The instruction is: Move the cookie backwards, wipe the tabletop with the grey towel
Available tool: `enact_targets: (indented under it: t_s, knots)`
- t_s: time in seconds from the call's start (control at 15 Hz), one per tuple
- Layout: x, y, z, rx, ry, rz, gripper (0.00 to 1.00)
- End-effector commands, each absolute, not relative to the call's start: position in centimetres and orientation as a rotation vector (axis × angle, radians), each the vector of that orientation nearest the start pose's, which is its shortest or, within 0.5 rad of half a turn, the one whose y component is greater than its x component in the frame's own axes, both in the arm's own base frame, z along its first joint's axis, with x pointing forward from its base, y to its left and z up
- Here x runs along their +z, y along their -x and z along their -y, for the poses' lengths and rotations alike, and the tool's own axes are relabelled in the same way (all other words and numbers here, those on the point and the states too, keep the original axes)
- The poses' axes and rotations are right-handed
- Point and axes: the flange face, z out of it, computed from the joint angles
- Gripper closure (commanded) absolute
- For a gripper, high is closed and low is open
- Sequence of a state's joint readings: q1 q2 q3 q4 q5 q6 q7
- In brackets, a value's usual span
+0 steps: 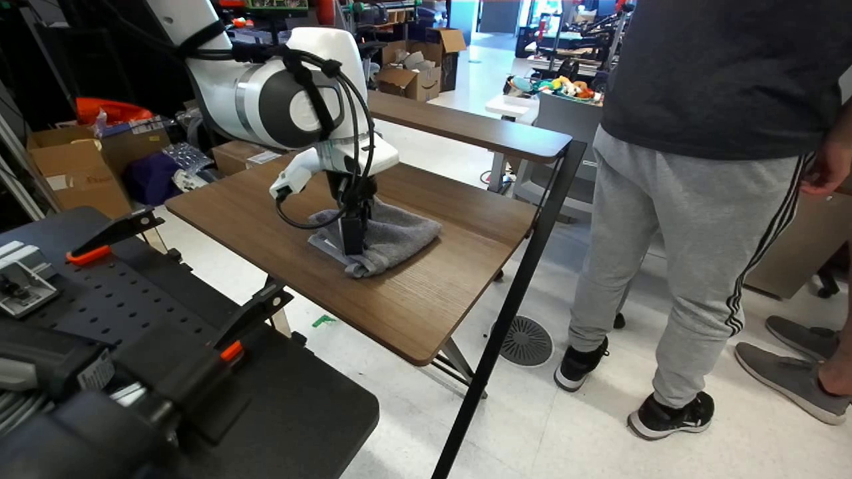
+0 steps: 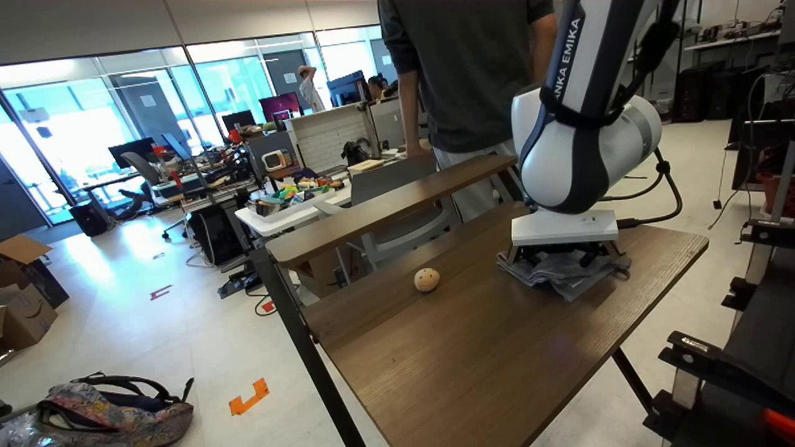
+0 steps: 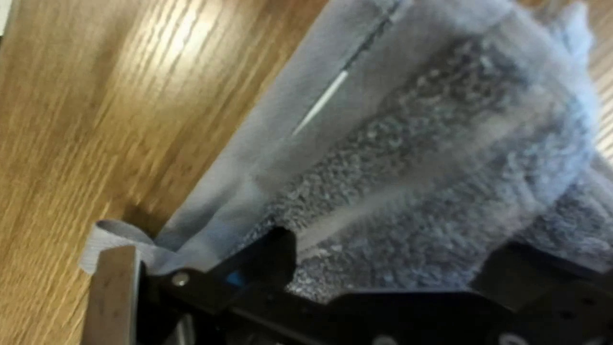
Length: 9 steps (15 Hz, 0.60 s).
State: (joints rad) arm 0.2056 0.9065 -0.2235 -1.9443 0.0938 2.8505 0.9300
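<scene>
The cookie (image 2: 427,280) is a small round tan ball with dark dots. It sits on the brown tabletop (image 2: 472,354), near the raised shelf and well apart from the gripper, in an exterior view; it does not show in the wrist view. The grey towel (image 1: 409,233) lies bunched on the tabletop in both exterior views (image 2: 568,282) and fills much of the wrist view (image 3: 407,182). My gripper (image 1: 354,246) points down onto the towel. Its black fingers are wide apart in the wrist view (image 3: 388,258), with towel between them. The fingertips' undersides are hidden.
A raised wooden shelf (image 2: 397,208) runs along one long side of the table. A black slanted table leg (image 1: 512,306) stands at one end. A dark bench (image 1: 299,406) with clamps (image 1: 253,316) stands beside the table. A person (image 1: 705,199) stands close by.
</scene>
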Motion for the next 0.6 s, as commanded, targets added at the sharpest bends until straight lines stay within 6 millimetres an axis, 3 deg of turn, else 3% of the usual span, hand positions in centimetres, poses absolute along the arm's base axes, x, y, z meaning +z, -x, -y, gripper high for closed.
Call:
enact_targets:
  t_s: [0.0,0.2,0.53]
  knots:
    - [-3.0,-57.9,5.6,-0.255,2.866,-1.690,0.00]
    - [-3.2,-55.4,8.2,-0.258,2.924,-1.830,0.00]
    - [-2.4,-51.8,8.3,-0.156,3.060,-1.739,0.00]
